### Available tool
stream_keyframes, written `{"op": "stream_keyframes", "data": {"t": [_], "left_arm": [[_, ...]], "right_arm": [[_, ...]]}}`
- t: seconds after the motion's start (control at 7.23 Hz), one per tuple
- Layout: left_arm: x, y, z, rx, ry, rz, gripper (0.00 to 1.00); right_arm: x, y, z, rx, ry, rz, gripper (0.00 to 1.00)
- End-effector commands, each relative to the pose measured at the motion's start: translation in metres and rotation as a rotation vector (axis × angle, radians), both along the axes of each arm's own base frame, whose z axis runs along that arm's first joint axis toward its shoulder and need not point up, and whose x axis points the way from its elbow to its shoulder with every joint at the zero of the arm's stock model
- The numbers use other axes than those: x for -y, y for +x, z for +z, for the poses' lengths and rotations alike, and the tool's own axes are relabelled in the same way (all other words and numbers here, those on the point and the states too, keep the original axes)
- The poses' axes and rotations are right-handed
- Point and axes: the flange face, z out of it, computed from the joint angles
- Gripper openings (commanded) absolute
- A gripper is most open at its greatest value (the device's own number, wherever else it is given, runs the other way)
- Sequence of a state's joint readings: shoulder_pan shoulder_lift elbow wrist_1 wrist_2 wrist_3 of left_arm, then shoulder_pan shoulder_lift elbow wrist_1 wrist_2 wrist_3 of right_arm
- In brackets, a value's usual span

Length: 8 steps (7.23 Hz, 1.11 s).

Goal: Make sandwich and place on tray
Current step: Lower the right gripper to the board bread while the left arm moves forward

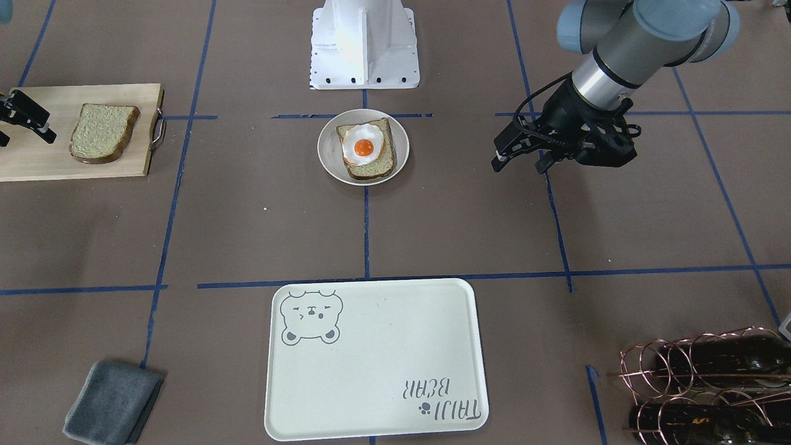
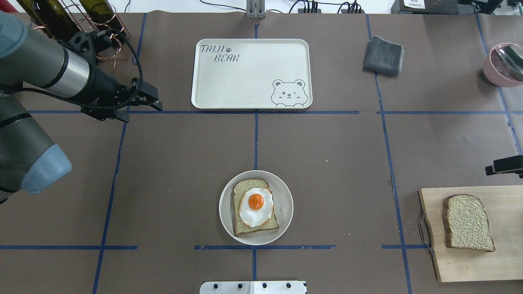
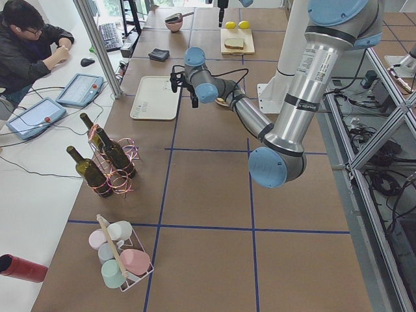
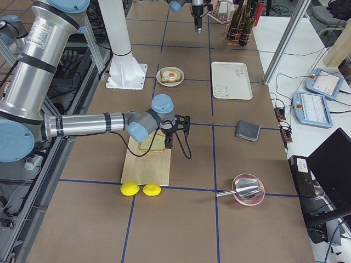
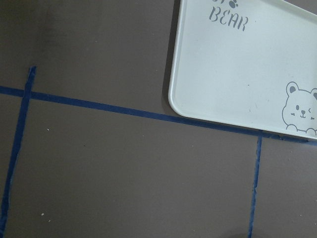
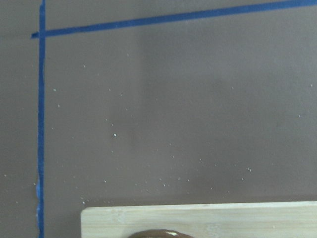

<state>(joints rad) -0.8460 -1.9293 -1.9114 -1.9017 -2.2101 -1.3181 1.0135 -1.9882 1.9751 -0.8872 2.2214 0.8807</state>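
While the overhead view takes in most of the worktop [image 2: 171, 163], it crops both ends. At its left the left tool [image 2: 157, 99] hangs over a blue tape line, fingers apart and holding nothing, near the tray's near left corner. Behind it, wine bottles [image 2: 53, 16] sit in a copper wire rack [image 2: 104, 57]. The left wrist view shows only the tape and the tray's near edge, with the bear face and some lettering.

The tray [image 2: 245, 69], cream with a raised rim, lies at the far middle, with grey lettering in its far left corner and the bear in its near right. Well apart from it, at the near middle, the sandwich [image 2: 254, 207] sits half built on a small round plate [image 2: 287, 202]. One tan, brown-crusted slice lies flat, and a white fried egg [image 2: 250, 216] with an orange yolk lies bare on top.

Further right, a folded grey cloth [image 2: 383, 55] lies beside the tray. A pink bowl [image 2: 496, 69] with a spoon sits at the far right edge. The second slice [image 2: 468, 222] lies flat on a pale wooden board [image 2: 502, 261].

The right tool [image 2: 503, 166] shows only as a black bar just beyond the board. The front-facing view crops it too, but I can tell that its fingers are apart. The right wrist view adds the board's edge and a sliver of crust. Only the exterior left and right views show two lemons [image 4: 140, 189] just beside the board's end.
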Motion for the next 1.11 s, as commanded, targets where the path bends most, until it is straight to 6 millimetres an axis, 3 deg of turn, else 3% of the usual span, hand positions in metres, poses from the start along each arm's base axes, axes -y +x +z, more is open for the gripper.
{"op": "stream_keyframes", "data": {"t": [0.0, 0.28, 0.55, 0.97], "left_arm": [[-0.022, 0.038, -0.010, -0.021, -0.012, -0.020, 1.00], [-0.030, 0.045, -0.013, -0.040, -0.025, -0.016, 1.00], [-0.028, 0.047, -0.011, -0.035, -0.028, -0.015, 1.00], [-0.027, 0.047, -0.010, -0.033, -0.027, -0.020, 1.00]], "right_arm": [[-0.040, -0.009, 0.020, -0.029, 0.016, -0.029, 0.99], [-0.054, -0.040, 0.031, -0.046, 0.009, -0.031, 0.99], [-0.071, -0.051, 0.051, -0.042, 0.002, -0.029, 0.96], [-0.081, -0.064, 0.056, -0.053, -0.002, -0.074, 0.66]]}}
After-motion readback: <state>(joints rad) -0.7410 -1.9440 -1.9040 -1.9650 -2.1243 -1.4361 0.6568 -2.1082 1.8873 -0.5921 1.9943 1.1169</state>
